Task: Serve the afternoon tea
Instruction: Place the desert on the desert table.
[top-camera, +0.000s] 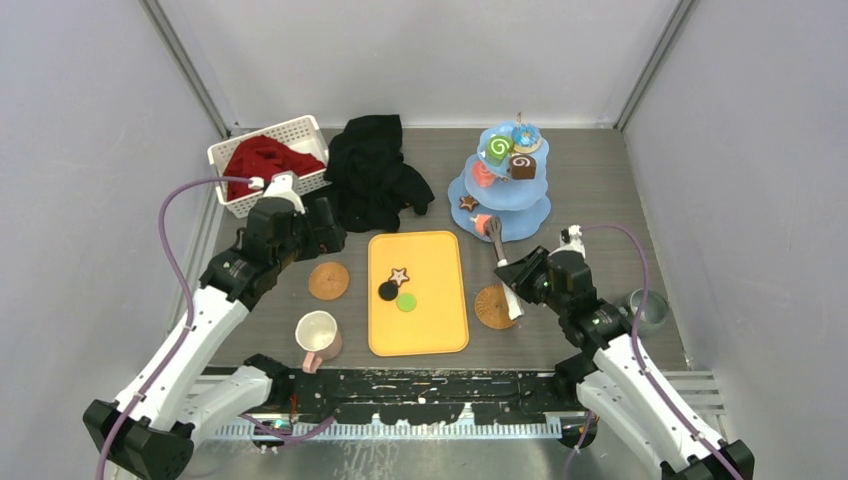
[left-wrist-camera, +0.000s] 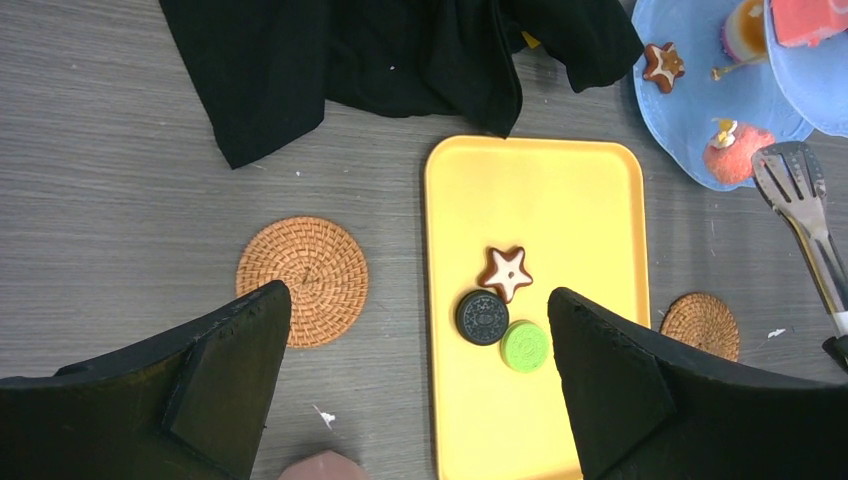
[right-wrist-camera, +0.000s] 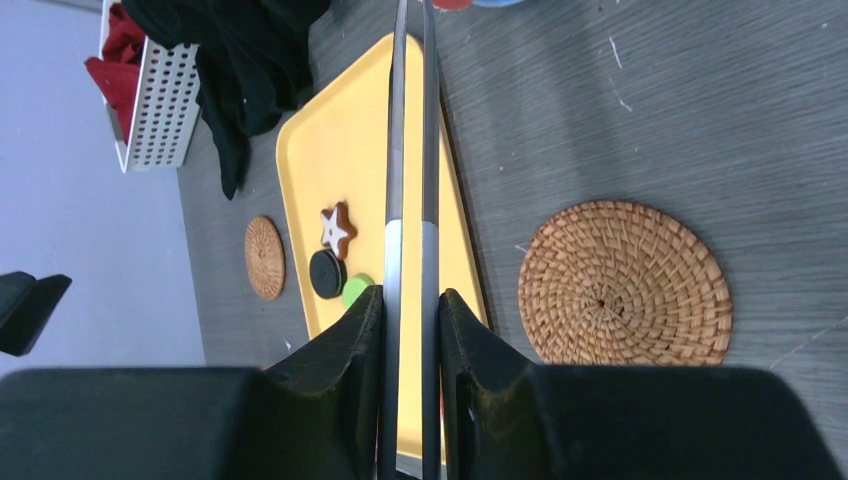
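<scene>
1. Tongs (right-wrist-camera: 396, 150): right gripper (right-wrist-camera: 410, 320) is clamping the handle end, and both metal arms are being squeezed almost together. The right wrist view is cutting off the tips.
2. The left wrist view is showing what that one isn't. The tongs' slotted head is sitting just beside a red sweet (left-wrist-camera: 738, 152) at the bottom tier's edge. Cannot tell if the tips are pinching anything.
3. Near edge: cream mug (top-camera: 318, 335) is standing left of the tray (top-camera: 440, 320), and grey metal mug (top-camera: 647, 310) is standing far right.
4. The tongs' handle is crossing the right coaster (right-wrist-camera: 625, 283).
5. Left gripper (left-wrist-camera: 418, 300) is hovering with fingers spread wide, holding nothing.
6. On the tray, a star cookie (left-wrist-camera: 505, 272), black cookie (left-wrist-camera: 482, 317) and green disc (left-wrist-camera: 525, 345) are lying clustered.
7. Far right: stand (top-camera: 525, 215) is carrying a green swirl roll (top-camera: 498, 149), blue donut (top-camera: 525, 136) and brown cube (top-camera: 522, 166). Only the top view is showing these.
8. Far left: black cloth (top-camera: 375, 170), white basket (top-camera: 300, 130).
</scene>
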